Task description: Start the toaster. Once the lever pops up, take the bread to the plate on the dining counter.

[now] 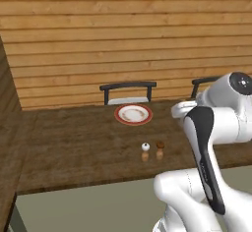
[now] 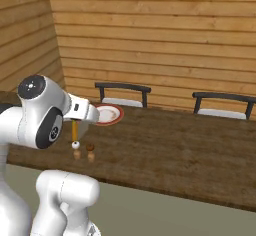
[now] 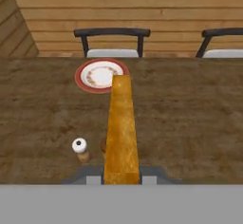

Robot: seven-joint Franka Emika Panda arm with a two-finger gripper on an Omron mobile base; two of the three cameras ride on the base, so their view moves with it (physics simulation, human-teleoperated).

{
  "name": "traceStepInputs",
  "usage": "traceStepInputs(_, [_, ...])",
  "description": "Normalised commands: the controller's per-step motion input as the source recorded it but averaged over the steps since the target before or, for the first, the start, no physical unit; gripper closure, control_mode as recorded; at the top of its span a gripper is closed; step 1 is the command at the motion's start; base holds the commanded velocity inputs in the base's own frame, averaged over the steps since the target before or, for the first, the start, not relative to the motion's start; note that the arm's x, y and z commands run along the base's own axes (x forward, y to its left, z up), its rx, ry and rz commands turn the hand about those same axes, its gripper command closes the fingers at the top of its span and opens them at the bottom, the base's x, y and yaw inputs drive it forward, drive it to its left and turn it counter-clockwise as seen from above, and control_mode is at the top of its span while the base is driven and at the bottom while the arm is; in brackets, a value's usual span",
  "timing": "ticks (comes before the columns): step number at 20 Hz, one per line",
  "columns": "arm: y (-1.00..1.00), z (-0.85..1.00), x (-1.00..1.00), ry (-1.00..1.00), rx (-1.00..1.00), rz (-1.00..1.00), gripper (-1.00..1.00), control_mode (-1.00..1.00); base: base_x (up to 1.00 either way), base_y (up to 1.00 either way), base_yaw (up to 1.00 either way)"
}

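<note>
My gripper point(image 3: 122, 179) is shut on the bread point(image 3: 122, 128), a thin slice seen edge-on with a golden-brown crust, reaching away from the fingers. In the right base view the bread point(image 2: 74, 129) hangs below the hand over the near left part of the dining counter point(image 2: 175, 145). The red-rimmed white plate point(image 3: 101, 74) lies further on, near the counter's far edge, slightly left of the slice's line. This plate point(image 1: 133, 114) sits in front of a chair. The toaster and its lever are out of view.
Two small shakers, one white-topped point(image 3: 79, 147) and one brown-topped point(image 1: 160, 148), stand on the counter just below and left of the held slice. Two dark chairs point(image 2: 122, 92) point(image 2: 222, 102) stand behind the counter against a wood-plank wall.
</note>
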Motion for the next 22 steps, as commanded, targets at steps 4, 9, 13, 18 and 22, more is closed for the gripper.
traceStepInputs(4, [0.00,0.00,1.00,0.01,0.08,0.17,1.00,-1.00,0.00,0.00,0.00])
traceStepInputs(9, [0.00,-0.01,1.00,0.03,0.09,0.18,1.00,-1.00,0.00,0.00,0.00])
traceStepInputs(13, [0.00,-0.10,1.00,0.05,0.10,0.15,1.00,-1.00,0.00,0.00,0.00])
traceStepInputs(18, [0.03,-0.20,0.94,0.08,0.12,0.10,1.00,-1.00,0.00,0.00,0.00])
traceStepInputs(22, [0.17,-0.39,0.60,0.14,0.10,0.04,1.00,-1.00,0.00,0.00,0.00])
